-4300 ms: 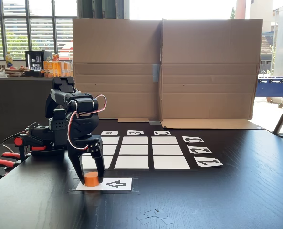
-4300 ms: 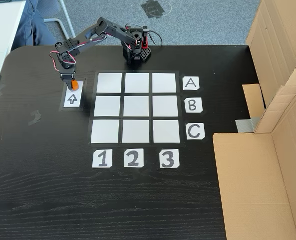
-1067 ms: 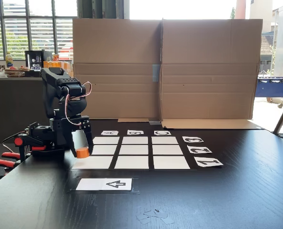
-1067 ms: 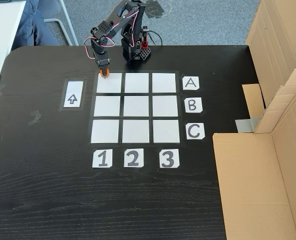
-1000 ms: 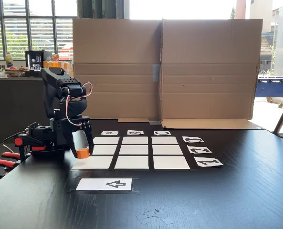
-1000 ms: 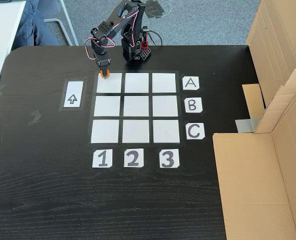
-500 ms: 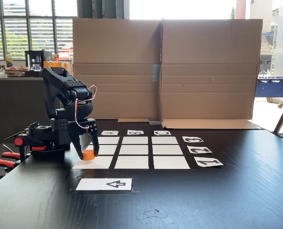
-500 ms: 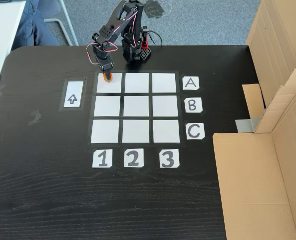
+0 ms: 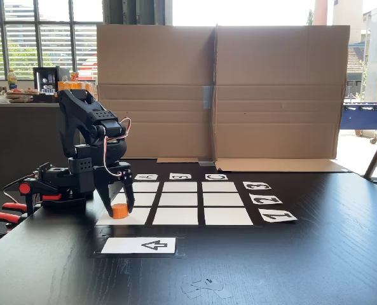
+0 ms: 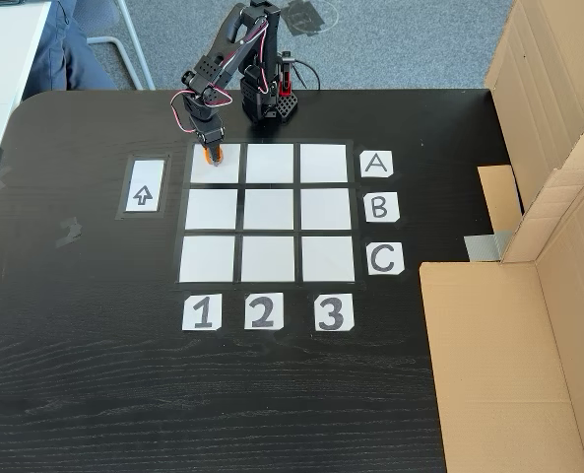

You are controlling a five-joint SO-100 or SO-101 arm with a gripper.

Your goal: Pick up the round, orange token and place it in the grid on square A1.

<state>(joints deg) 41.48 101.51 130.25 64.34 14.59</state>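
Now, token: the round, orange token [image 9: 119, 211], a stubby faceted plastic puck, sits low over square A1 [image 10: 216, 166], left of centre.
Fingers: black fingers [image 9: 105, 198] clenched on the puck.
Grid: the grid [image 10: 268, 212], flat white cells.
Surface: dark wood-grain surface [image 10: 95, 374].
Unclear: whether the puck touches the cell.

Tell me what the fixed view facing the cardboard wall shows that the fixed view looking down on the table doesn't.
Facing the cardboard wall, a fixed view gives the side profile: the round, orange token low between the fingers of the gripper, with windows behind. Looking down, a fixed view places that token over square A1, with grey floor beyond the table. Both fixed views share the grid and the arrow card.
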